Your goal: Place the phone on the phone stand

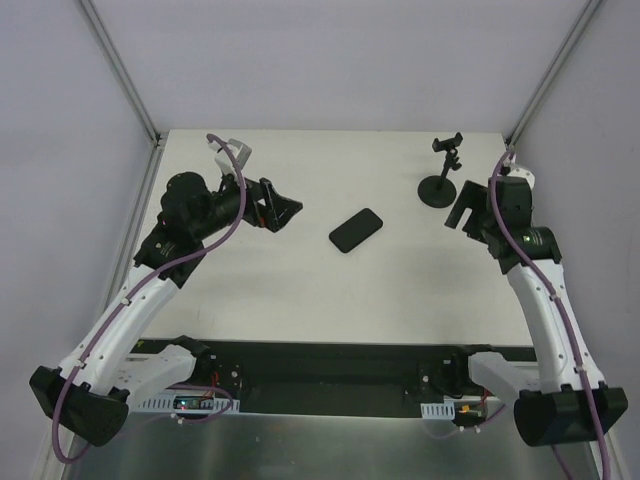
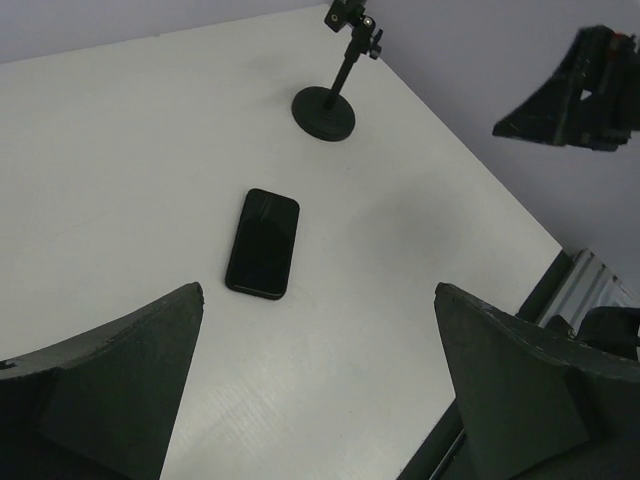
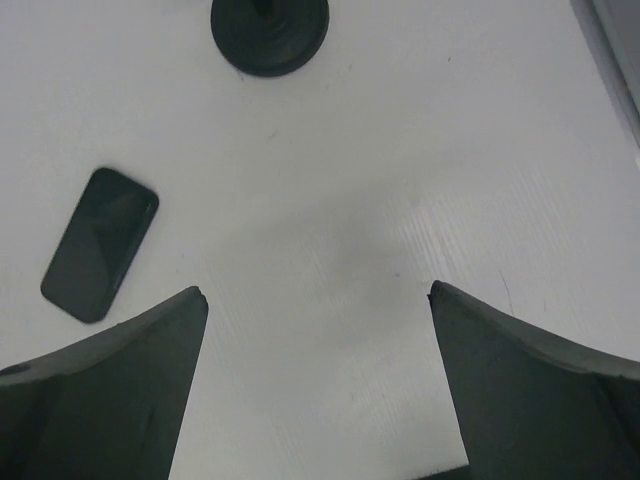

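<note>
- Phone (image 1: pixel 356 230) first, please: where does it lie?
- It lies flat on the white table (image 1: pixel 300 290), near the middle, turned on a diagonal. Its dark face is up. Nothing touches it.
- And the phone stand (image 1: pixel 437 190)?
- It stands upright close to the far right corner of the table, on its round base, with the thin stem and the small clamp on top. The clamp holds nothing. The phone is apart from it, to the left and a little nearer to the arms.
- What does the left gripper (image 1: pixel 285 212) do?
- It hangs above the table on the left side, and its fingers point toward the phone. The jaws are spread wide and nothing is between them. In the left wrist view I see the phone (image 2: pixel 263 243) ahead of the two fingers and the stand (image 2: pixel 323 112) farther behind it.
- And the right gripper (image 1: pixel 465 212)?
- It is high above the table, to the right of the stand, and I cannot see any contact. Its jaws are also spread wide and carry nothing. In the right wrist view there is bare table between the fingers, the phone (image 3: pixel 100 244) lies to the left, and the base of the stand (image 3: pixel 269 35) is at the top edge.
</note>
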{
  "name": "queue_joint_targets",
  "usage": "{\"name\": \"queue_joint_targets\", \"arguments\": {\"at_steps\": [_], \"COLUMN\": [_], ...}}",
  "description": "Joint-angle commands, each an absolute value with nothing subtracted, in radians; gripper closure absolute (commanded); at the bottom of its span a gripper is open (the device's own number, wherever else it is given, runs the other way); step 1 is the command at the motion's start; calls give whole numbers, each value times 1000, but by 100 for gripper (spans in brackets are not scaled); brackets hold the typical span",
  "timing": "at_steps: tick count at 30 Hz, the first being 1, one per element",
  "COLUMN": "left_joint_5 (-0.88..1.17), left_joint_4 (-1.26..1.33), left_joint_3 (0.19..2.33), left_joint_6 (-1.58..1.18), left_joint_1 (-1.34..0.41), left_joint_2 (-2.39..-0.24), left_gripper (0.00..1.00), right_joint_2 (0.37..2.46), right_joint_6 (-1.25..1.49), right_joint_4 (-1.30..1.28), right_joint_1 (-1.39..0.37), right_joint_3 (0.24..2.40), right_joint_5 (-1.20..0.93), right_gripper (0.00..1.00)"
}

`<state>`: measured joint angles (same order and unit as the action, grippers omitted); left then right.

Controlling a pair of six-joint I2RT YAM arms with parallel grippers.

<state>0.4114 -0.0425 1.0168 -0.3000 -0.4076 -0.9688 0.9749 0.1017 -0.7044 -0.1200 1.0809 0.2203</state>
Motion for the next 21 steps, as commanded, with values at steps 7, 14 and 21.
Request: {"name": "queue_joint_targets", "arguments": {"at_steps": [7, 14, 21], "left_joint_5": [335, 244, 200], "left_joint_4": [-52, -98, -104], "left_joint_3": [948, 957, 953], "left_joint_6": [-249, -198, -169], "left_joint_1": [-554, -600, -646], "left_joint_2": [-962, -969, -976], "left_gripper": [4, 4, 4], "right_joint_2": [1327, 1607, 1943], "right_joint_6": [253, 462, 577], "right_joint_4": [-402, -394, -518], "right_joint_1": [-87, -89, -94], "right_joint_3": [1383, 1595, 1911], "right_joint_5": [341, 429, 537], "right_gripper": [4, 4, 4]}}
